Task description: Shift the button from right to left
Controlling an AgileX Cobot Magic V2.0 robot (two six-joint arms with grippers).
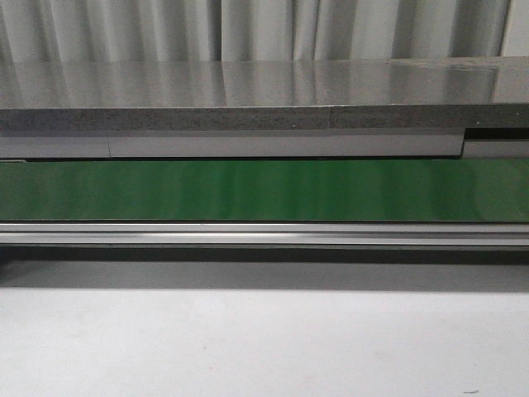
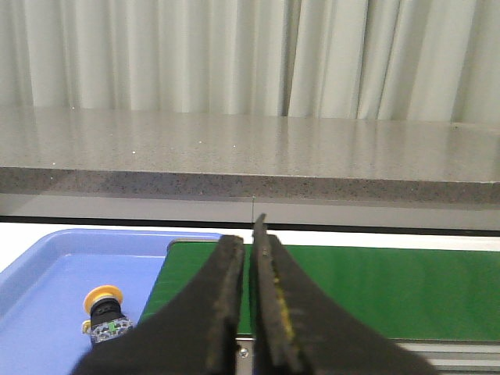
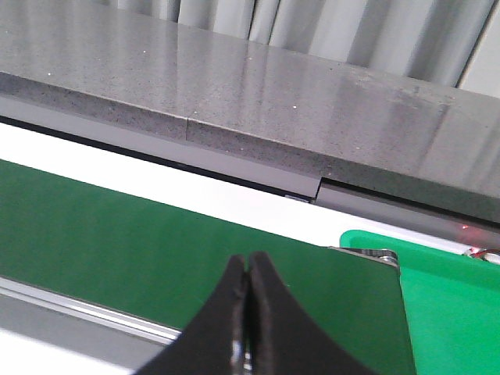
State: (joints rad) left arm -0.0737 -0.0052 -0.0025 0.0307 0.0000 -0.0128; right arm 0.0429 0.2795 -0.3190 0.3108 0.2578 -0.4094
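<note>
No readable writing anywhere, button [image 2: 104, 312] with round yellow-orange cap and black blocky body lying in the smooth blue tray [image 2: 47, 269], near its edge beside the matte green conveyor belt [image 1: 264, 190], speckled grey stone shelf [image 1: 248, 95] behind, left gripper [image 2: 251, 258] narrowed to a slit holding nothing, right gripper [image 3: 248, 269] closed tight and empty, bright green bin [image 3: 453, 305] at the belt's end.

Speckled grey stone-like slab [image 1: 248, 87], polished and mirror-glossy on top, grainier along its front edge. Smooth green conveyor belt [image 1: 264, 190] with a soft satin sheen. Brushed aluminium rail [image 1: 264, 236], ridged lengthwise. Matt pale counter [image 1: 248, 347]. Smooth blue plastic tray [image 2: 47, 297]. Glossy yellow-orange cap on the button [image 2: 104, 311]. Matt black, rough-edged left tool [image 2: 248, 312]. Pleated whitish curtain [image 2: 156, 55].
</note>
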